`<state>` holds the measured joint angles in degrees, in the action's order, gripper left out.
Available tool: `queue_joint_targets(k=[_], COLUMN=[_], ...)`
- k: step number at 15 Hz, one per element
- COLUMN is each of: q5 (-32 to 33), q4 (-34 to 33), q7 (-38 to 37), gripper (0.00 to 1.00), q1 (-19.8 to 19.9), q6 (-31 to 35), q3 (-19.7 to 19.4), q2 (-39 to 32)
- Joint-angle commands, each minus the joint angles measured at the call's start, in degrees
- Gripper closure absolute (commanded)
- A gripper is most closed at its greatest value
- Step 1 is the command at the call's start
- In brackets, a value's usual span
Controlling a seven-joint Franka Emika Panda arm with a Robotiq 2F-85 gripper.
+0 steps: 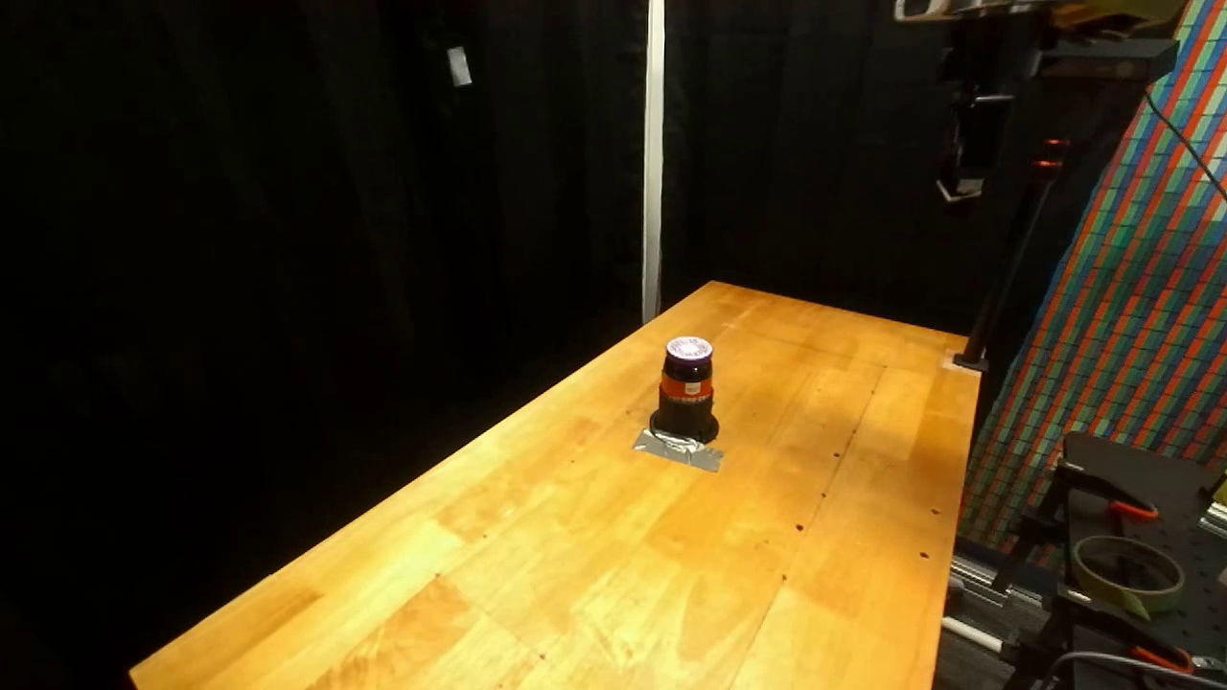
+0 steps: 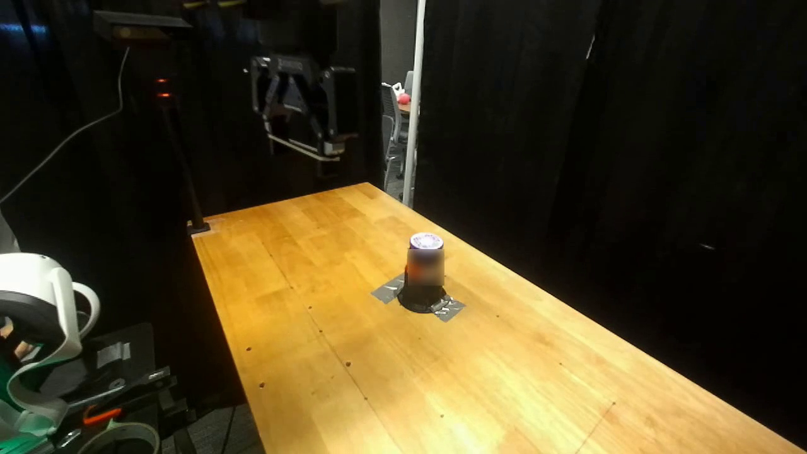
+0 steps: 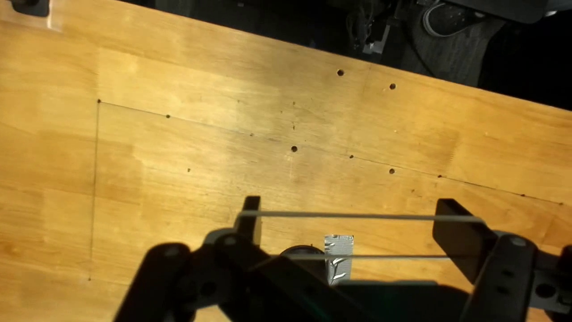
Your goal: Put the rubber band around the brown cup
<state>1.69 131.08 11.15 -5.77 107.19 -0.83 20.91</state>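
The brown cup [image 1: 686, 388] stands upright on the wooden table, dark with an orange-red ring and a pale top. It also shows in an exterior view [image 2: 423, 291], where its middle is blurred. In the wrist view only its dark edge [image 3: 301, 250] shows; my gripper hides the rest. My gripper [image 2: 304, 150] is open, high above the table and well away from the cup's top. The pale rubber band [image 3: 346, 216] is stretched around both fingers as two nearly parallel strands. The gripper also shows in an exterior view [image 1: 961, 172], seen from the side.
Silver tape [image 1: 679, 452] lies at the cup's foot on the wooden table [image 1: 613, 594]. A thin black pole [image 1: 997, 259] stands at the table's far corner. A dark side cart [image 1: 1102, 479] holds a tape roll [image 1: 1129, 573]. Black curtains [image 2: 536, 126] hang around the table.
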Motion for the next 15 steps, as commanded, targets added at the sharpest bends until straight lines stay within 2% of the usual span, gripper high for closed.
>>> queue_joint_targets(k=[1, 5, 9, 12, 15], q5=[-0.38, 1.32, 3.91, 5.92, 4.71], q4=[-11.48, -20.12, -25.47, -28.36, -30.34], q7=[-4.32, -11.48, -17.2, -19.14, -19.07], gripper=[0.0, 0.0, 0.0, 0.0, 0.0], q1=[0.26, -0.11, -1.11, -1.62, -1.48], q6=[1.82, 8.87, 16.56, 20.9, 24.24], q3=[2.68, 5.07, 5.34, 4.65, 4.6], q2=[-14.86, -27.08, -35.18, -40.14, -44.04])
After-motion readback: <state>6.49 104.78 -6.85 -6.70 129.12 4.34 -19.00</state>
